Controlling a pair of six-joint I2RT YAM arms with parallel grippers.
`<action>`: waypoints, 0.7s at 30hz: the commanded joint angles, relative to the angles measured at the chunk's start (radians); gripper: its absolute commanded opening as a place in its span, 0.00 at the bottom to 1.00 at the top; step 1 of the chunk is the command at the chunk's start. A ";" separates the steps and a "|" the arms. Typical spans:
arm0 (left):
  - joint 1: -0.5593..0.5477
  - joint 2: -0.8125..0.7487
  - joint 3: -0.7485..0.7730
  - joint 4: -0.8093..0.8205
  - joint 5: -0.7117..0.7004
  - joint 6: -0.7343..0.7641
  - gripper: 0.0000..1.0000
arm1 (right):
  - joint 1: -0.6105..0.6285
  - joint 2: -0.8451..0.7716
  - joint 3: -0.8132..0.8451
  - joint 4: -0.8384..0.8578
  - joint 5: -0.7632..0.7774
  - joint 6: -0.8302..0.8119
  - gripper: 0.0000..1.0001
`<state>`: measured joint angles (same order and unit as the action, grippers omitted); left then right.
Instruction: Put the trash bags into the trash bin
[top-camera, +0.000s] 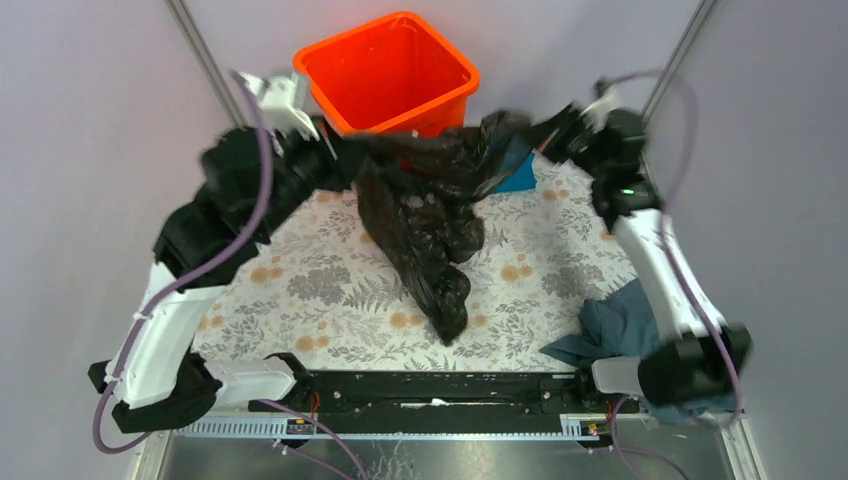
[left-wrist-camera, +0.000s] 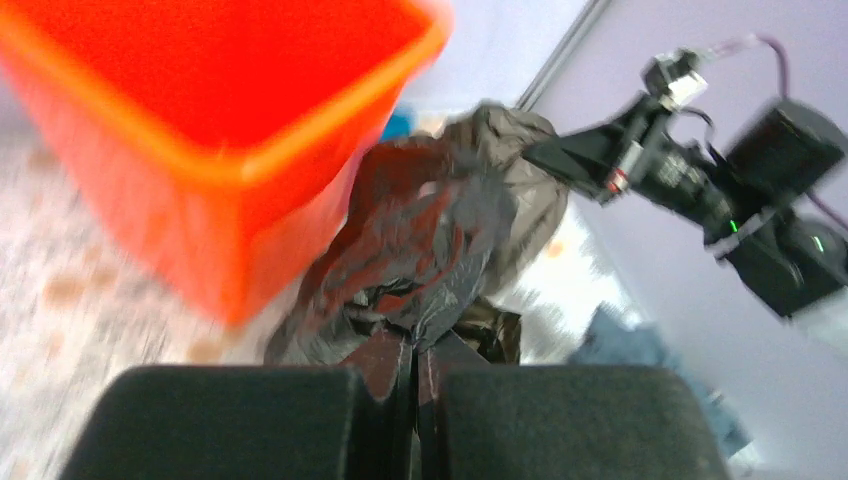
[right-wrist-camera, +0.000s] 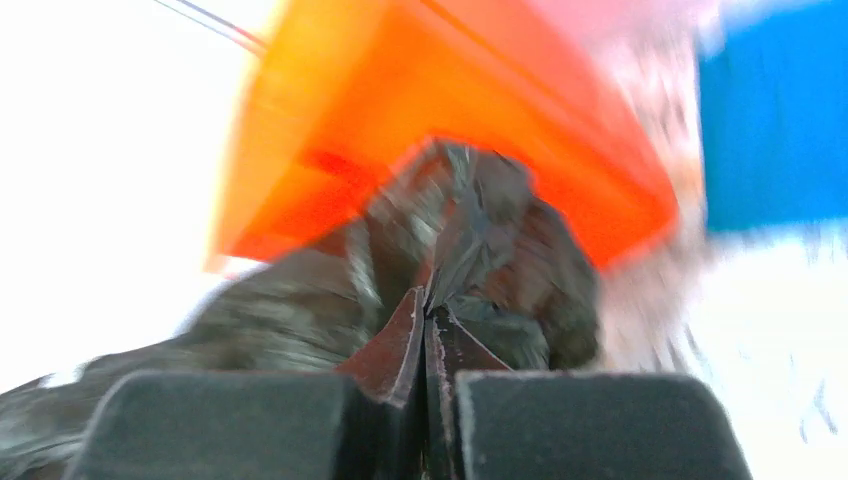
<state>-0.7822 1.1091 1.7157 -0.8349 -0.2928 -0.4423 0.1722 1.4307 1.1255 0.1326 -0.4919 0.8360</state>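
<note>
Both left claw (left-wrist-camera: 414, 348) and right claw (right-wrist-camera: 426, 318) pinch the trash bag (top-camera: 425, 230), tail pointing nearward.

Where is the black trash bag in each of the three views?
Top external: the trash bag is at the centre, in front of the trash bin.
Left wrist: the trash bag fills the centre, pinched in the left tool, right of the trash bin.
Right wrist: lower centre, pinched in the right tool, before the trash bin.
Shared landmark: the orange trash bin.
</note>
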 joint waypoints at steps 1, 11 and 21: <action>0.003 0.098 0.417 0.110 0.161 0.122 0.00 | -0.010 -0.352 0.422 -0.363 0.161 -0.207 0.00; 0.003 -0.325 -0.296 0.382 -0.081 -0.062 0.00 | -0.010 -0.715 0.188 -0.533 0.156 -0.337 0.00; 0.003 -0.373 -0.392 0.076 -0.052 -0.137 0.00 | -0.010 -0.821 0.019 -0.729 0.230 -0.436 0.00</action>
<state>-0.7811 0.7143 1.1507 -0.7727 -0.3733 -0.5900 0.1612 0.6125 0.9051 -0.6151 -0.2787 0.4786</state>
